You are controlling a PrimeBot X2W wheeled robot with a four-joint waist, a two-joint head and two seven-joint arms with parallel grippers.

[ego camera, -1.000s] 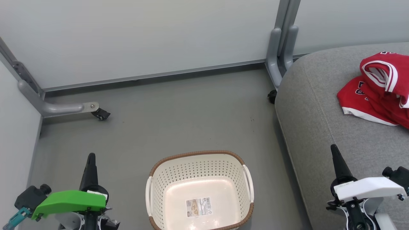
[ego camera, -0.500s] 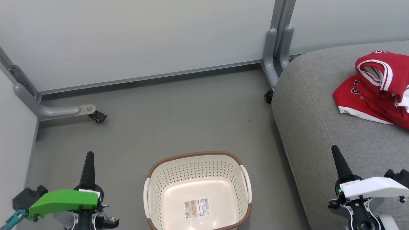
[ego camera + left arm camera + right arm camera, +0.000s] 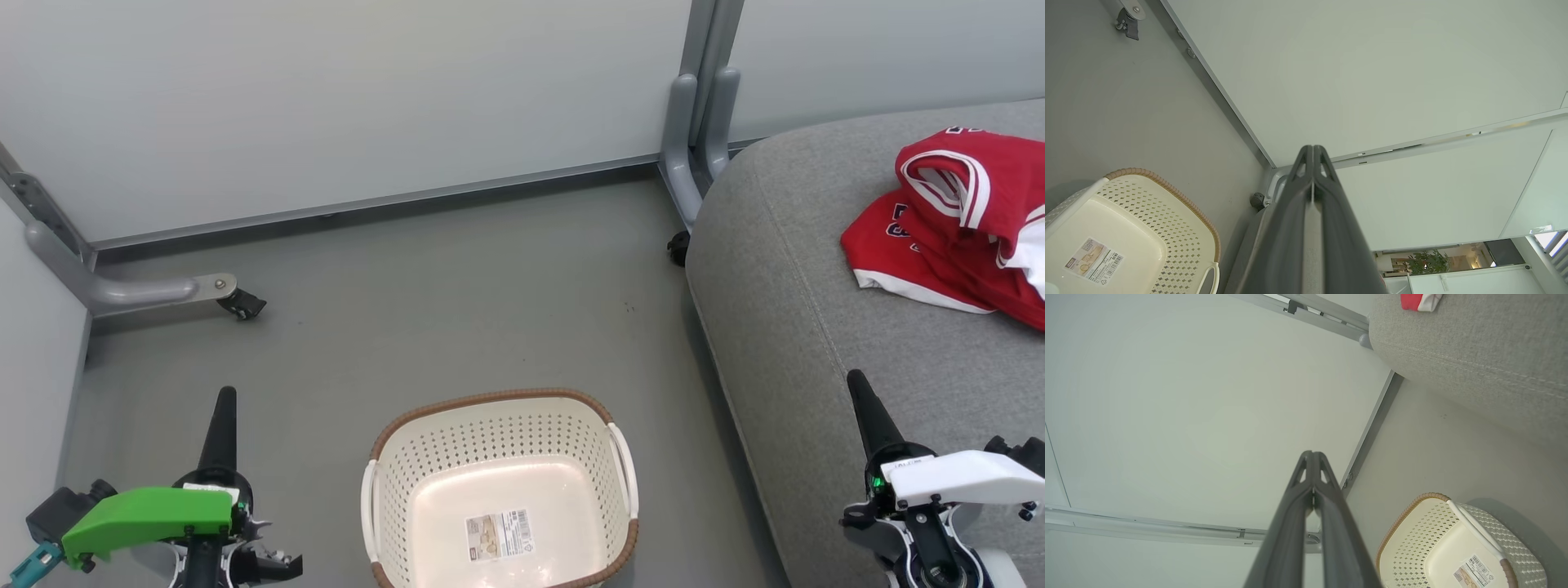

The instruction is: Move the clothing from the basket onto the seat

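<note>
Left gripper [image 3: 226,394] pinched closed, nothing held, over floor [image 3: 457,278]. Basket [image 3: 490,399] stands on floor, well off the wall [image 3: 367,98]; bottom sticker [image 3: 499,535] print illegible. Seat [image 3: 784,327] edge runs near basket. Right gripper [image 3: 855,377] likewise closed. Clothing [image 3: 914,253] lies on seat, lettering unreadable.

Clothing [image 3: 939,249] partly beyond right edge

A smooth grey floor [image 3: 457,310] meets pale partition panels [image 3: 367,98] along a metal base rail [image 3: 392,200]. At the left, a grey support foot [image 3: 139,290] ends in a black caster [image 3: 242,305]. A second foot [image 3: 694,139] stands where two panels join, a small wheel [image 3: 677,247] at its base. Beyond the panels, a leafy plant [image 3: 1427,261] shows.
</note>
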